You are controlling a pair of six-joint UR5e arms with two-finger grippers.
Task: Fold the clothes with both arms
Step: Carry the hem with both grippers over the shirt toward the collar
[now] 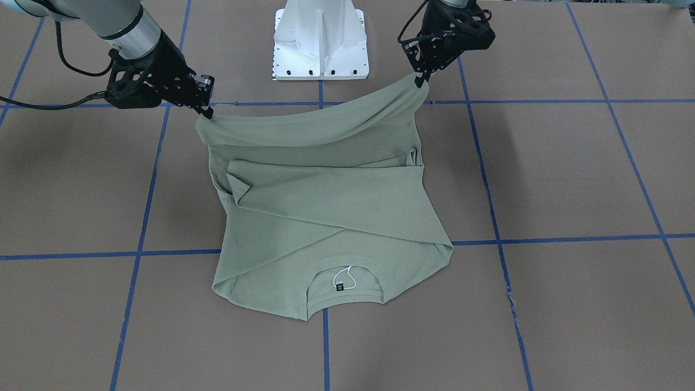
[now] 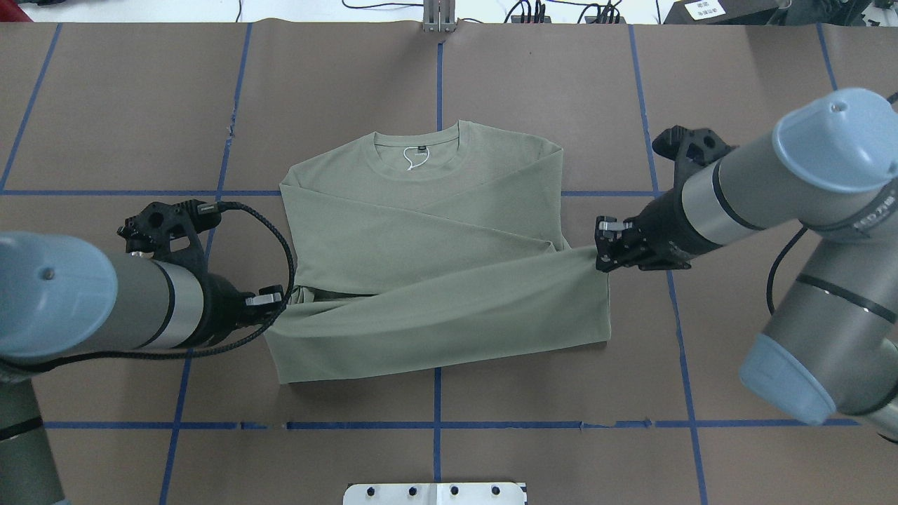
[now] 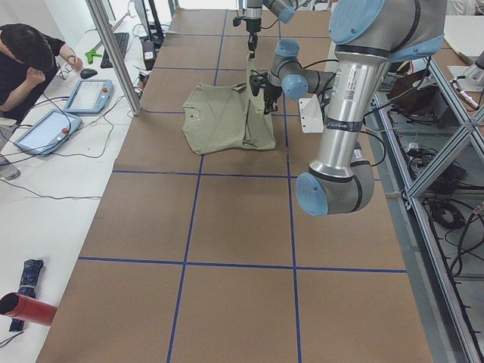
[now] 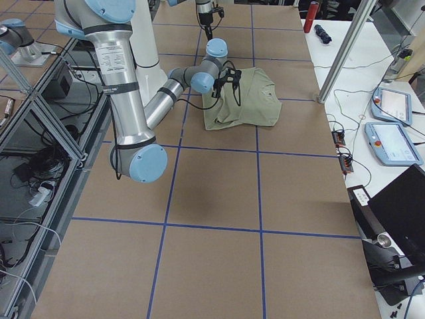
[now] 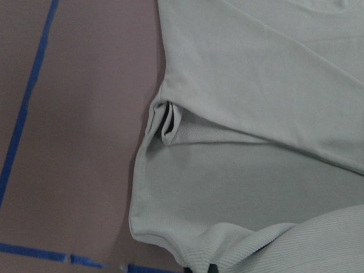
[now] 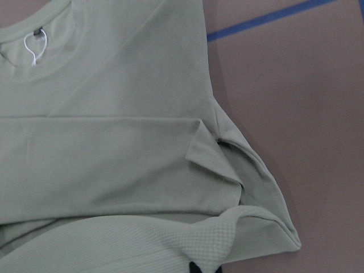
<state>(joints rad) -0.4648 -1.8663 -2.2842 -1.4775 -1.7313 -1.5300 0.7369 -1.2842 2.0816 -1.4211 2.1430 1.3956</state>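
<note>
While both hem corners hang raised off the brown table [image 1: 570, 174], sage-green long-sleeved knit shirt [image 1: 326, 212] lies mid-table, collar end flat, sleeves crossed over body. Grip: left black two-finger gripper [image 1: 421, 81] pinched on one hem corner, right black two-finger gripper [image 1: 207, 112] on the other. Risks, as judged: uneven travel skews the fold; thin pinch slips under tension; dragging pulls crossed sleeves loose.
</note>
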